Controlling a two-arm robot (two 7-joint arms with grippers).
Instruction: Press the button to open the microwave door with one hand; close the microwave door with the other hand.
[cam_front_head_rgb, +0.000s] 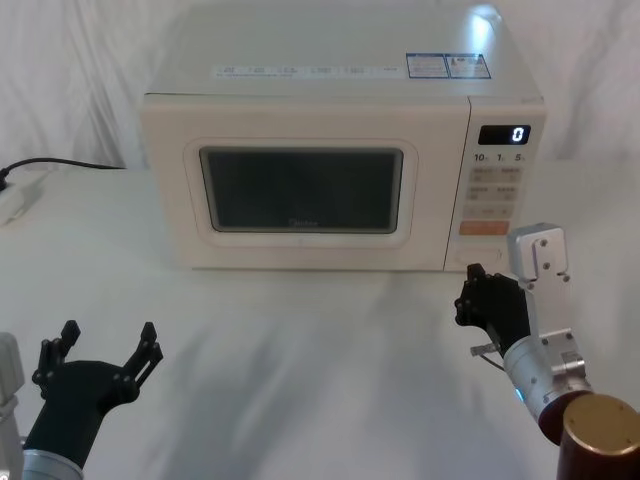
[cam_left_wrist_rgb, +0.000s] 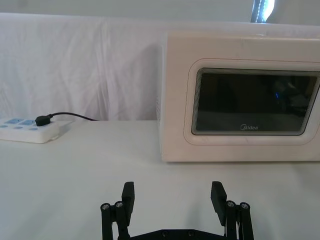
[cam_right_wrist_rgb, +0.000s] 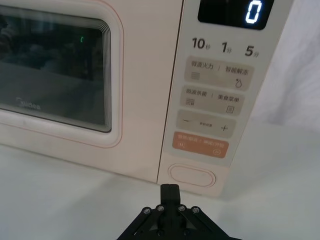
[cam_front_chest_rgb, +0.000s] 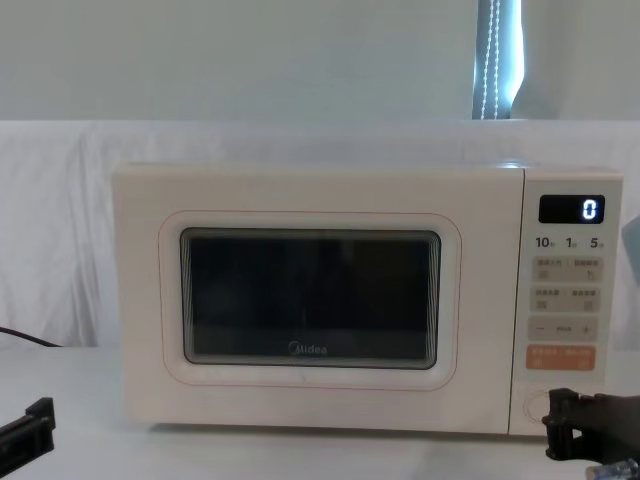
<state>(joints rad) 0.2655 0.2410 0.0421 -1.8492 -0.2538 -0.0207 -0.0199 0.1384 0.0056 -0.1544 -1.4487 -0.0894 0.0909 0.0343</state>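
The large cream rounded-oblong push button (cam_right_wrist_rgb: 192, 175) sits at the very bottom of the microwave's narrow control panel (cam_right_wrist_rgb: 215, 100), below the orange pair of keys (cam_right_wrist_rgb: 200, 144), so a straight forward push low over the tabletop is what it calls for. The right tool (cam_right_wrist_rgb: 169, 189) is lined up for that: its black flat fingers are pressed together into one blunt tip, pointing at the button from just in front, not yet touching it by the look of the right wrist view. Closed fingers make a firmer, narrower poker than spread ones.

To the button's left, the wide cream door with its dark rounded-rectangle window (cam_front_head_rgb: 300, 190) is shut flush with the cream microwave body (cam_front_head_rgb: 340, 60), and the display (cam_front_head_rgb: 505, 134) reads 0.

The left tool (cam_front_head_rgb: 108, 345) waits low over the white cloth-covered tabletop (cam_front_head_rgb: 320, 350), well in front of the door's left side, fingers spread wide, probably kept clear of the door's swing and ready to push it shut. Farther left lies a white power strip (cam_left_wrist_rgb: 27, 130) with a black plug.
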